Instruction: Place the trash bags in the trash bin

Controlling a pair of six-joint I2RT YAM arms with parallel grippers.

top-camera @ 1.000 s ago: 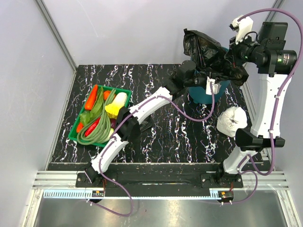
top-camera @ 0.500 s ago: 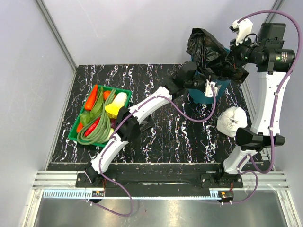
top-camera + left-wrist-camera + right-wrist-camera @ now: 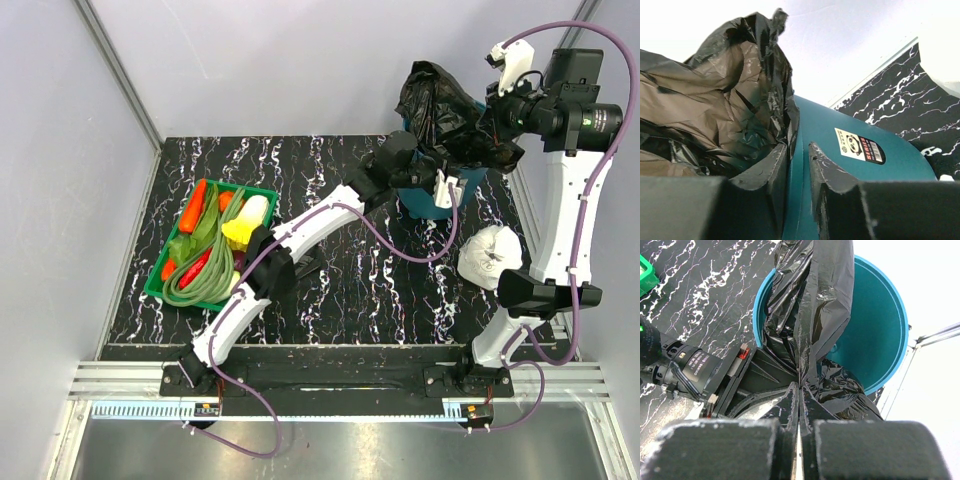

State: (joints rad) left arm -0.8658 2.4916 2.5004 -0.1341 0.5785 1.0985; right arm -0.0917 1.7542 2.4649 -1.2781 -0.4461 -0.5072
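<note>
Far left there's a green tray (image 3: 240,186) of vegetables (image 3: 205,255), well away from the action, so ignore that.

The left arm stretches diagonally across the worktop (image 3: 380,300) to the trash bin (image 3: 425,205), which sits near the far right corner. The left gripper (image 3: 797,147) is set narrow and straddles the bin's rim, one finger inside against the film and one on the outside wall. It looks clamped on, probably with a bit of plastic caught in there too.

The trash bag (image 3: 435,95) is mostly not in yet. It's bunched up above the bin's mouth, with some film dipping inside and a fold spilling over the rim on the near side. The right gripper (image 3: 799,390) is pinched fully closed on a pleat of it and holds it up over the opening. On the right, a white bundle (image 3: 490,255) lies on the worktop beside the right arm.

What worries me:
- If the right gripper lets go here, floppy film this puffed up could slump over the rim and slide down the outside, where that fold already hangs.
- If the left gripper does have film trapped, any tug from the right arm could stretch or tear it, or tilt the bin.
- The bin is close to the worktop's edge, so a sideways shove from the left arm could push it against the side wall.
</note>
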